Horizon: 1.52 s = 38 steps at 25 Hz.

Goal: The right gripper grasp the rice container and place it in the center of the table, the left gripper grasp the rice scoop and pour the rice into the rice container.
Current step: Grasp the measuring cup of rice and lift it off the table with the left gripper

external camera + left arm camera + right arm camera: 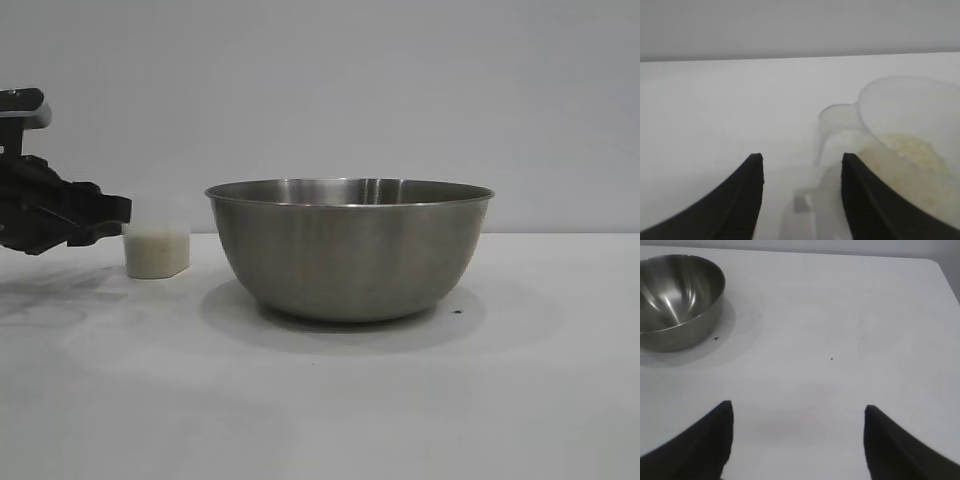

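— White worktop (520, 400) under a plain grey wall. Where's the rice scoop (157, 250)?

— Upright toward the worktop's left edge, rice (912, 150) inside, well apart from the rice container (350, 248) at the centre.

— And the left gripper (801, 172)?

— Its fingers (747, 192) are released, straddling the scoop's handle without clamping it. I'd ease forward until both seat on the handle, close squarely, then lift level so nothing spills.

— The right gripper (797, 427)?

— Spread apart, holding nothing, toward the right edge.
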Each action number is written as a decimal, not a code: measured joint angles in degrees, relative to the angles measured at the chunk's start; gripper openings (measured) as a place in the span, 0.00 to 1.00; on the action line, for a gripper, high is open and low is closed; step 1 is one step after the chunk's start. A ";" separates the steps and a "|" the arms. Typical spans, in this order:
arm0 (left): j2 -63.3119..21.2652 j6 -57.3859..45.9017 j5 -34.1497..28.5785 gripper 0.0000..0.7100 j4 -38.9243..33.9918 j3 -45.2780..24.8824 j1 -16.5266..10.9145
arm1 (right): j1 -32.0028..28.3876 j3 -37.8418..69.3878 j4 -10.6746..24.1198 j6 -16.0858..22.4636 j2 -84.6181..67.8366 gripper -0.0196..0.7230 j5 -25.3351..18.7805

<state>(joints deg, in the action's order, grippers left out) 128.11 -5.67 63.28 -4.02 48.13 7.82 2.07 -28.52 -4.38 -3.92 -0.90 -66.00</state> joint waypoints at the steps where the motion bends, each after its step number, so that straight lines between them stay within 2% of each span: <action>1: 0.25 0.00 -0.10 0.51 0.00 0.29 0.00 | 0.00 0.00 0.00 0.00 0.00 0.67 0.00; 17: 2.77 -0.20 -1.76 0.51 0.00 4.20 0.00 | 0.00 0.00 0.00 0.00 0.00 0.67 0.00; 24: 2.86 -0.20 -1.65 0.09 0.00 4.42 0.00 | 0.00 0.00 0.00 0.00 0.00 0.67 0.00; 26: 2.86 -0.20 -1.58 0.00 0.00 4.42 0.00 | 0.00 0.00 0.00 0.00 0.00 0.67 0.00; 38: 2.88 -1.57 -1.58 0.00 0.00 4.42 0.00 | 0.00 0.00 0.00 0.00 0.00 0.67 0.00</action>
<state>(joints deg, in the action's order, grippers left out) 130.99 -7.25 61.70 -4.02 52.55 7.82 2.07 -28.52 -4.38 -3.92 -0.90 -66.00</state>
